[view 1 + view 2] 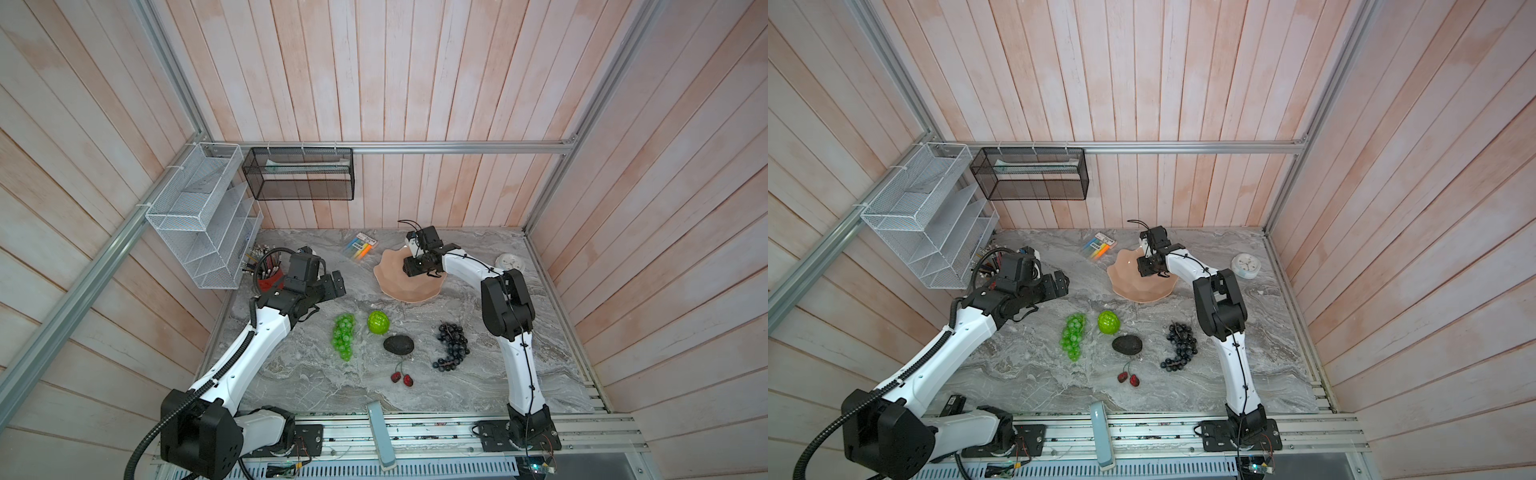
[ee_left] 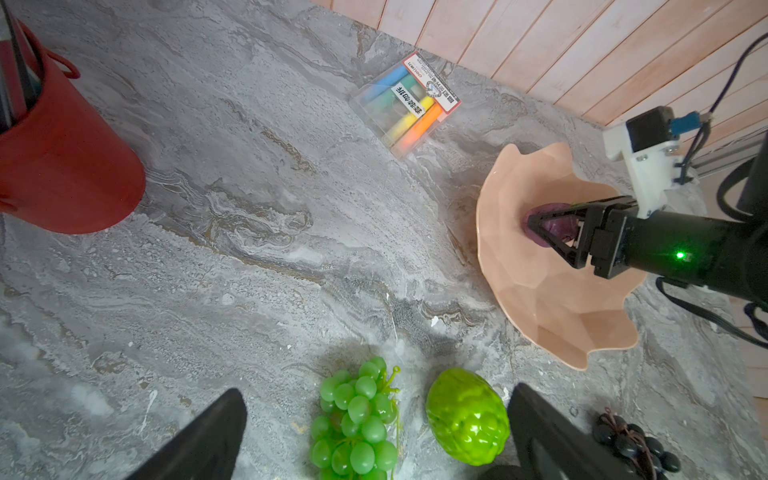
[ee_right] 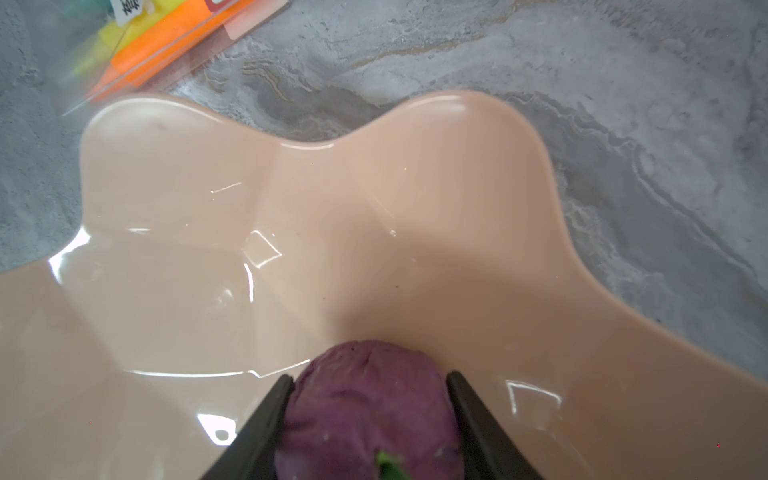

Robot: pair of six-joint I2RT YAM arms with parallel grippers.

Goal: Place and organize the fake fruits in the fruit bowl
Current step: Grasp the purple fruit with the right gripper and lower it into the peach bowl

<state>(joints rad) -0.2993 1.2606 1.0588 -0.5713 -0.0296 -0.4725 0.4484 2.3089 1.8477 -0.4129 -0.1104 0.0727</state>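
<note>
The peach-pink fruit bowl stands at the back of the marble table. My right gripper reaches down into it, opening around the purple ball. Both fingers are at the ball's sides, low over the bowl's floor. My left gripper hangs open and empty over the table's left. Below and in front of it lie the green grape bunch and the bumpy lime-green ball. The avocado, dark grape bunch and cherry pair lie nearer the front.
A red cup of pencils stands behind the left arm. A pack of highlighters lies just left of the bowl. A white clock sits at the back right. A white wire rack and a black mesh basket hang on the walls.
</note>
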